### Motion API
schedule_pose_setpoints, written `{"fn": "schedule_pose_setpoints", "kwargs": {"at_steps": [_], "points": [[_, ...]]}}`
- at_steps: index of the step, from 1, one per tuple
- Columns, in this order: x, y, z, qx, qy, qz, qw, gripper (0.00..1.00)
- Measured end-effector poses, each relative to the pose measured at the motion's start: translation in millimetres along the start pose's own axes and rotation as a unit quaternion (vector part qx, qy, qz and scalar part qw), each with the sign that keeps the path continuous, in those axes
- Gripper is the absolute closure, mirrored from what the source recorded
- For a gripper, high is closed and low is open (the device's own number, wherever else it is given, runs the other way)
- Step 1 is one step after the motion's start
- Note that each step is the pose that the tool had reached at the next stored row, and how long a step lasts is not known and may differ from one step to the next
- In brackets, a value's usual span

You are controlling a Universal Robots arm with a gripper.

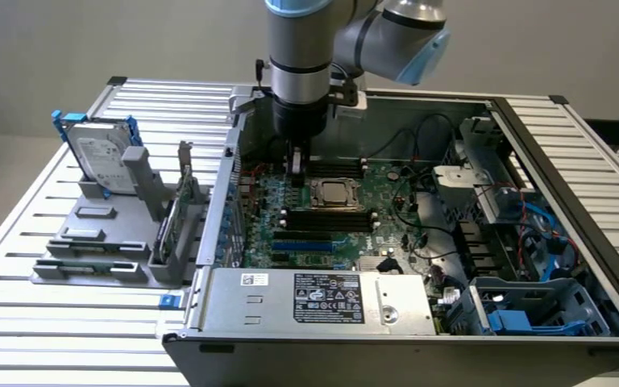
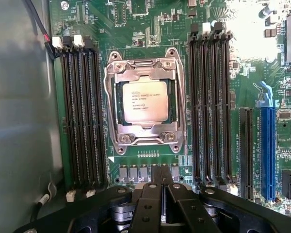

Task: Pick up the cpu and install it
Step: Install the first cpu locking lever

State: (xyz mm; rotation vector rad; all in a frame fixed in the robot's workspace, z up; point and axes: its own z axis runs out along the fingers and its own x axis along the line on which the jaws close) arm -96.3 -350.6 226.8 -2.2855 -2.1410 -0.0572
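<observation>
Above the motherboard, inside the open computer case, the gripper is hanging with its jaws pressed together and carrying nothing; in the wrist view the two black fingers are meeting edge to edge. Just beyond the fingertips, the cpu is sitting flat in its socket, its dull silver top with printed lettering facing up and the metal retention frame lying around it. In the exterior view the cpu is lying just to the right of the gripper and a little nearer the camera, apart from it. Black memory slots are running along both sides of the socket, and a blue expansion slot is standing farther out on the board. At the near edge of the case the silver power supply with its black label is sitting, and blue cables are trailing through the right-hand bay. Outside the case, on the exterior view's left, a grey holder is resting on the slatted worktop, with a hard drive standing upright at its far end and a green expansion card standing on edge just beside the case wall
</observation>
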Motion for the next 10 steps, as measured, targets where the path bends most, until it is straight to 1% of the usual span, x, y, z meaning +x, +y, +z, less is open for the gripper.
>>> {"fn": "schedule_pose_setpoints", "kwargs": {"at_steps": [2, 3, 4, 10], "points": [[3.2, -0.2, 0.1, -0.0004, -0.0036, -0.002, 1.0, 0.89], [4.2, -0.2, 0.1, -0.0004, -0.0047, -0.002, 1.0, 0.89], [4.2, -0.2, 0.1, -0.0004, -0.0051, -0.002, 1.0, 0.89], [4.2, -0.2, 0.1, -0.0004, -0.0051, -0.002, 1.0, 0.89]]}}
